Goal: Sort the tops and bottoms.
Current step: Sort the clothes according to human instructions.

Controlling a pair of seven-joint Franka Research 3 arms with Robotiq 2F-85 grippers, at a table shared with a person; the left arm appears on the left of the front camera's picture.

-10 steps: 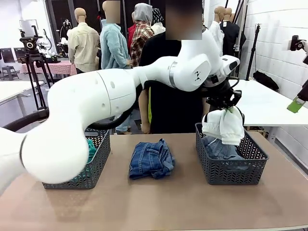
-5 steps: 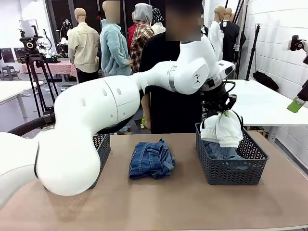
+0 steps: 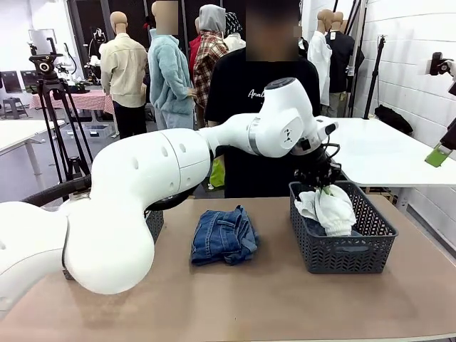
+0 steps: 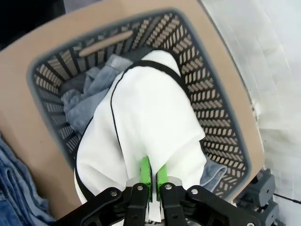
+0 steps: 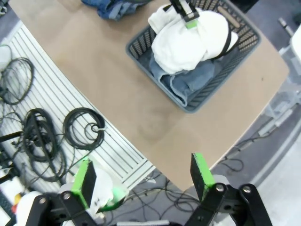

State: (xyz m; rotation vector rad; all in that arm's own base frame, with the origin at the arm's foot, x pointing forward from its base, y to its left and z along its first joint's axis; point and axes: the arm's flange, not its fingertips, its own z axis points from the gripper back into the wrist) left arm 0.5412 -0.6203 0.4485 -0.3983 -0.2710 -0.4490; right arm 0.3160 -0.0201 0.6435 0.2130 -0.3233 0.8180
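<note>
1. The soft white garment with black edging [image 3: 329,206] hangs low in the dark grey mesh basket [image 3: 370,249] on the right, over pale-blue denim [image 4: 87,96]. I think bottoms go there.
2. Your left gripper [image 4: 153,162] pinches it tight, so it can't drop early.
3. Folded darker-blue denim [image 3: 223,235] waits mid-table.
4. Your right gripper [image 5: 141,162] is wide and empty.

My front camera sits at my edge of the table [image 3: 285,306], facing the person [image 3: 231,82] at 12 o'clock. My left wrist camera looks straight down, close over the basket [image 4: 214,89]. My right wrist camera looks down from high up, that basket at 1 o'clock. All three share the basket and its white garment [image 4: 150,113].
</note>
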